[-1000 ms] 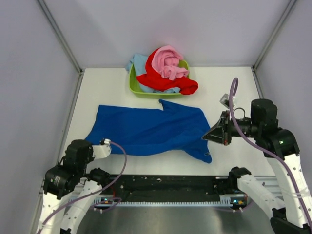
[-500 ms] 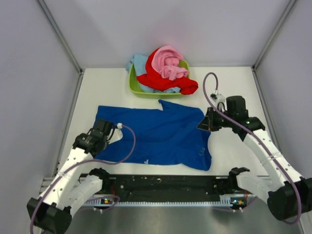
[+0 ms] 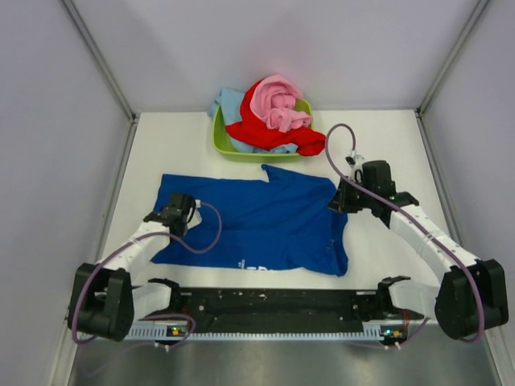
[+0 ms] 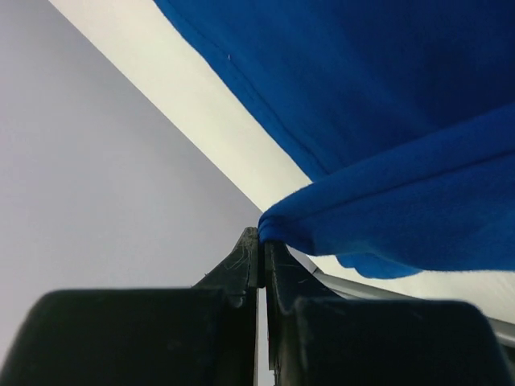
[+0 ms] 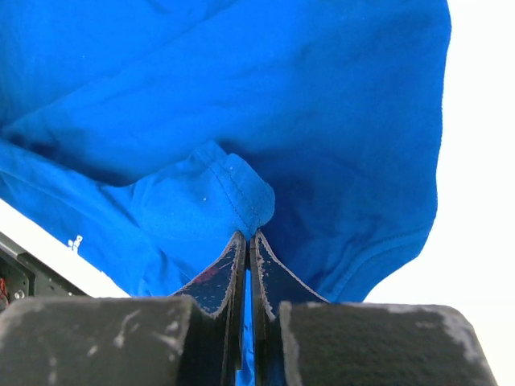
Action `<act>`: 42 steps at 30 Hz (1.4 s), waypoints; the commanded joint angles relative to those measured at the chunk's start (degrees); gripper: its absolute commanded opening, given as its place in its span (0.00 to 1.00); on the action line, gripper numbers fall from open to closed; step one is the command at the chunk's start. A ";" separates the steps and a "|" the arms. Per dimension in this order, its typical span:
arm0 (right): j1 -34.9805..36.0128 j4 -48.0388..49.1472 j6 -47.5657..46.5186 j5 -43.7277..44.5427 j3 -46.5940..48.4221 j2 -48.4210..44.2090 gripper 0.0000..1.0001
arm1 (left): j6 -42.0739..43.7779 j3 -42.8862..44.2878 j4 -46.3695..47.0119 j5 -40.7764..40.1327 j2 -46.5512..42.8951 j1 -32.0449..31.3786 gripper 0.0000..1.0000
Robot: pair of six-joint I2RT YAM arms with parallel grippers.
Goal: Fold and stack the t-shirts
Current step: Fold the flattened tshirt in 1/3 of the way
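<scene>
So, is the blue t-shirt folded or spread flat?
Mid-fold: left gripper and right gripper each pinch an edge doubled over the blue t-shirt; its far part lies flat.

My left gripper sits at the left edge of the royal blue t-shirt, my right gripper at its right edge. Behind it, the red t-shirt, pink t-shirt and light blue t-shirt heap in the green tub.

The spread t-shirt is plain royal blue, with small white letters by its near hem. In the lime green tub are a red shirt, a pink shirt and a light blue shirt. The table is white, the cables are pale purple, the arms are white with black joints
</scene>
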 commanded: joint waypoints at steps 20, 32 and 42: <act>11.63 -8.01 5.83 -29.45 -6.98 8.53 0.00 | -10.33 28.58 -14.46 32.80 5.69 -8.57 0.65; 8.82 -4.06 9.62 -20.22 -12.35 8.62 0.00 | -14.37 36.92 6.71 67.61 25.53 -27.58 0.61; 7.85 -1.68 10.77 -17.85 -13.76 7.13 0.00 | -19.57 43.88 10.16 78.61 38.47 -34.08 0.66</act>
